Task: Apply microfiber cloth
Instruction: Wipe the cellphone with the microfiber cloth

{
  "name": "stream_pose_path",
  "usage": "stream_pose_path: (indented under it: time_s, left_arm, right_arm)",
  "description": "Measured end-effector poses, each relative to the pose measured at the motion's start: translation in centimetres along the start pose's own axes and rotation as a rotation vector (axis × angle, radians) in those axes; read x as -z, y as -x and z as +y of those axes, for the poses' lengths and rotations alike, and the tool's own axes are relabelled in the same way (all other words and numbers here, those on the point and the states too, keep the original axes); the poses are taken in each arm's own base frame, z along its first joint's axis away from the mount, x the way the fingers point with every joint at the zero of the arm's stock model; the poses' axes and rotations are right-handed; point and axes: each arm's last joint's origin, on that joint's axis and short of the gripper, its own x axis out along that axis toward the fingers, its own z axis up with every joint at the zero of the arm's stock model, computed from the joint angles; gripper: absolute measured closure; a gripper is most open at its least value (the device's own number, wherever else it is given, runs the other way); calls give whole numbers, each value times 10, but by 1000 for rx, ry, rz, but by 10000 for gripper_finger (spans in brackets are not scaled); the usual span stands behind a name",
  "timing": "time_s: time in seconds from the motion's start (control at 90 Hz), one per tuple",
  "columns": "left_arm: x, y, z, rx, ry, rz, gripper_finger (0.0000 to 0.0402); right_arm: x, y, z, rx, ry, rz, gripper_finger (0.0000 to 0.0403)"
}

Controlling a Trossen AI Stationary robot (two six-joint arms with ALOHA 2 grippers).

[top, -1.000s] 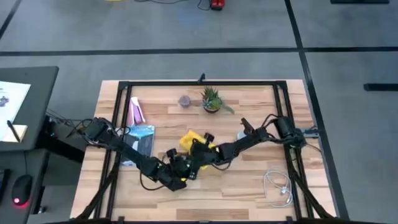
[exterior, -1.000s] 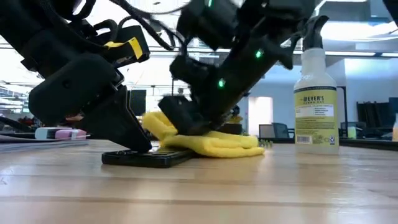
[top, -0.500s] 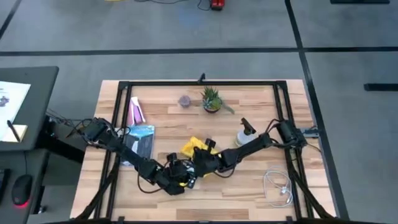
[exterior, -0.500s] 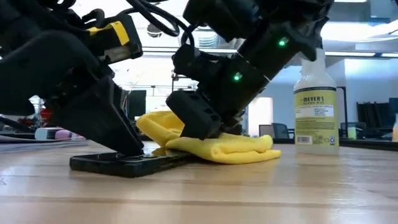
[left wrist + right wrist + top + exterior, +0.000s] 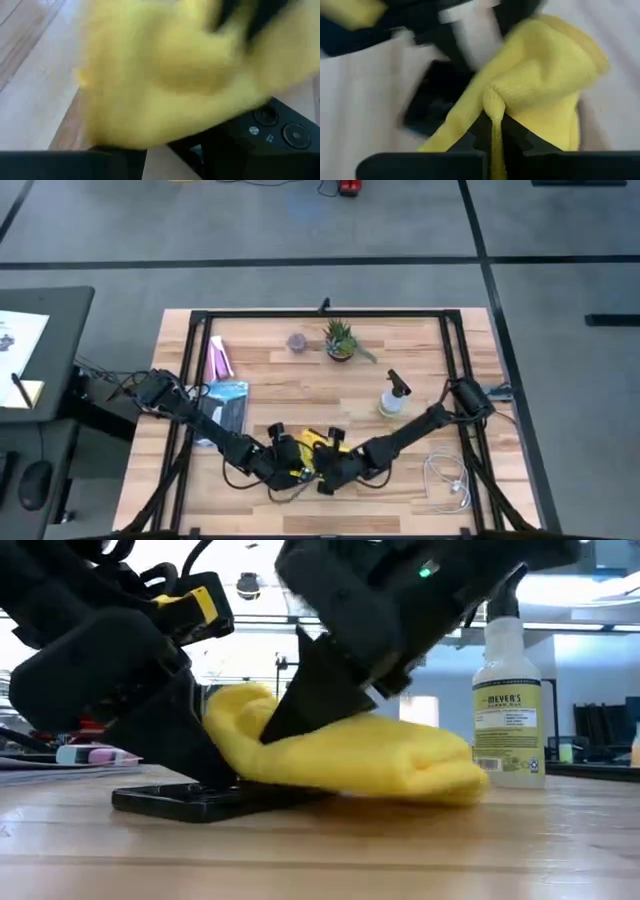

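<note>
The microfiber cloth [image 5: 312,440] [image 5: 350,755] is a bright yellow bunched heap near the table's front middle. Part of it lies on a black smartphone [image 5: 190,802] that is flat on the wood, and part lies on the table itself. My right gripper [image 5: 326,470] [image 5: 492,132] is shut on the cloth. My left gripper [image 5: 283,463] comes from the table's left, its parted fingers down at the phone beside the cloth. In the left wrist view the cloth [image 5: 175,70] hides most of the phone [image 5: 270,132]. My left gripper holds its parted fingertips [image 5: 205,765] down at the phone, slanting in from the table's left. The phone lies flat on the table. My right gripper pinches a bunched fold of the cloth [image 5: 492,107], several layers, between its two fingers, slanting down from the right. The cloth trails from the fingers, its underside [image 5: 430,785] on the table and its near part over the phone's end.
A spray bottle [image 5: 392,395] [image 5: 508,690] stands right of the cloth. A potted plant [image 5: 340,340] and a small grey object [image 5: 297,341] sit at the far edge. A pale blue-and-white packet [image 5: 228,398] and pink tube [image 5: 218,358] lie left. A white cable [image 5: 447,480] lies near right.
My right gripper has moved toward the table's near edge, staying shut on the cloth. It has dragged the cloth along over the phone, so the heap now lies nearer the front edge. My left gripper has stayed down on the phone.
</note>
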Motion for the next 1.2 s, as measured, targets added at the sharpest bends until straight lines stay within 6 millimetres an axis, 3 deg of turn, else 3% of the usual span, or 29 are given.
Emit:
stream_pose_path:
  time_s: [0.256,0.489,0.656,0.844,1.022,1.2]
  left_arm:
    - [-1,-1,0,1,-15,-4,247]
    - [-1,-1,1,-7,-5,-4,247]
    - [-2,-2,2,-8,10,-1,247]
    - [-4,-5,6,-16,57,4,249]
    - [-6,-7,9,-32,58,2,251]
    - [-6,-8,10,-52,75,-5,252]
  right_arm:
    - [9,-20,-17,93,-23,64,399]
    - [19,-21,-40,299,-84,158,399]
    - [20,-18,-27,227,-28,122,399]
    - [15,-14,-6,23,-40,100,399]
    - [13,-17,-10,14,-13,105,399]
    - [15,-22,-30,178,-94,142,399]
